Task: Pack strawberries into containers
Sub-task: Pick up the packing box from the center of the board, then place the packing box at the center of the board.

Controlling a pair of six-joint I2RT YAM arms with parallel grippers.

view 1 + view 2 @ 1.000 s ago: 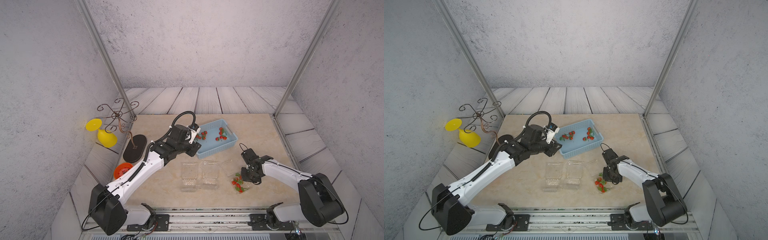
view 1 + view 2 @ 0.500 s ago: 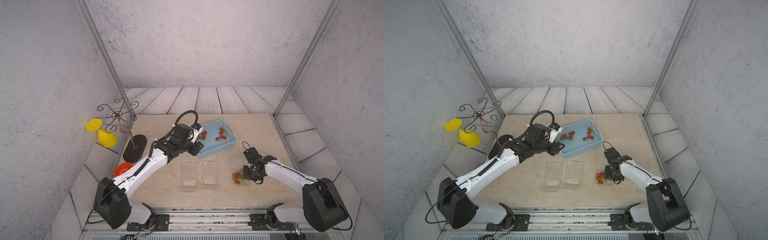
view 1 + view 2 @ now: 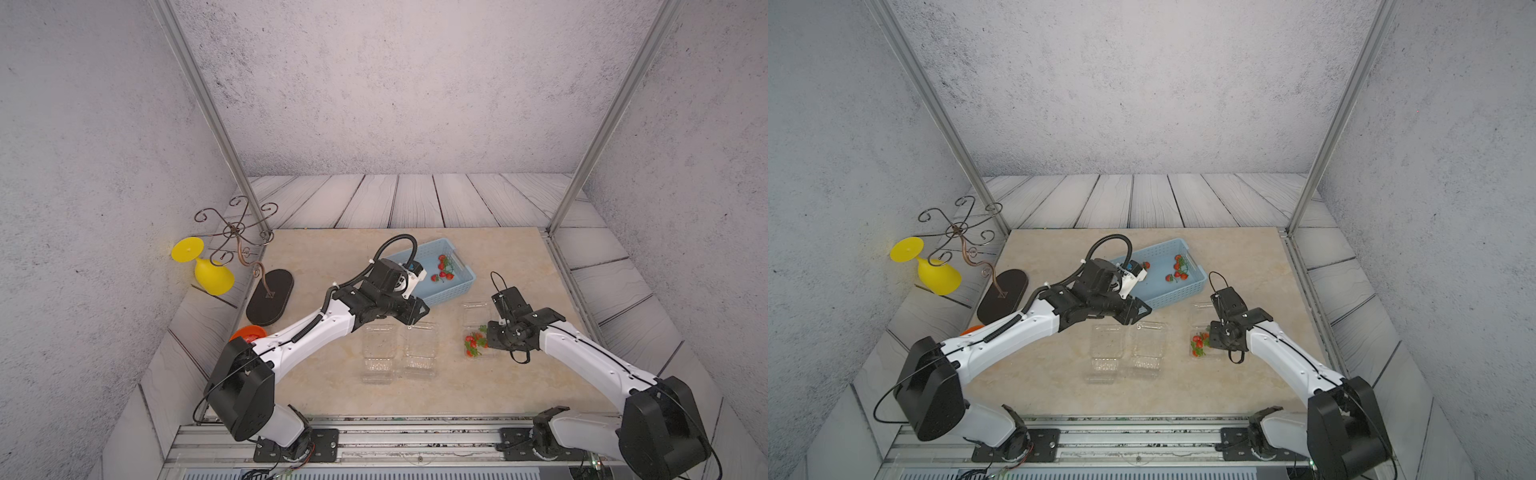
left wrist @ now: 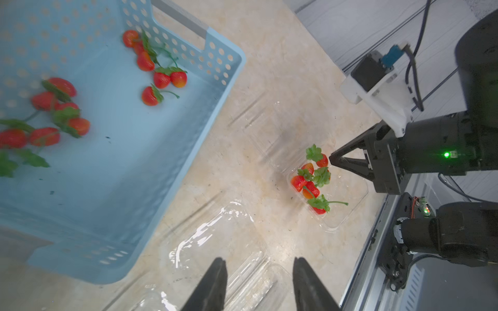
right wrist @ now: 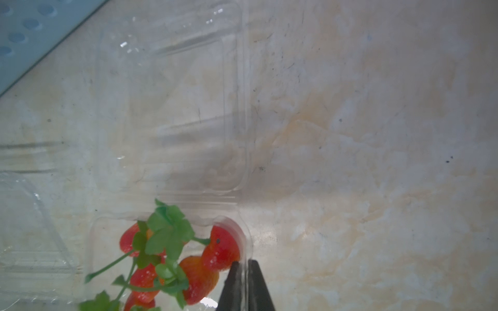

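Right gripper [image 5: 245, 280] pinches side wall of clear plastic clamshell container [image 5: 188, 113]; glossy red green-capped strawberries [image 5: 221, 249] just inside. Left gripper [image 4: 259, 265] spread, empty.

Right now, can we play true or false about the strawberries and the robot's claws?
1. The blue basket has strawberries in it. True.
2. The left claw holds a strawberry. False: it is open and empty.
3. The right claw pinches the wall of the clear box with strawberries. True.
4. Every clear box has strawberries inside. False: the two middle boxes are empty.
5. The yellow goblet stands upright. False: it hangs upside down.
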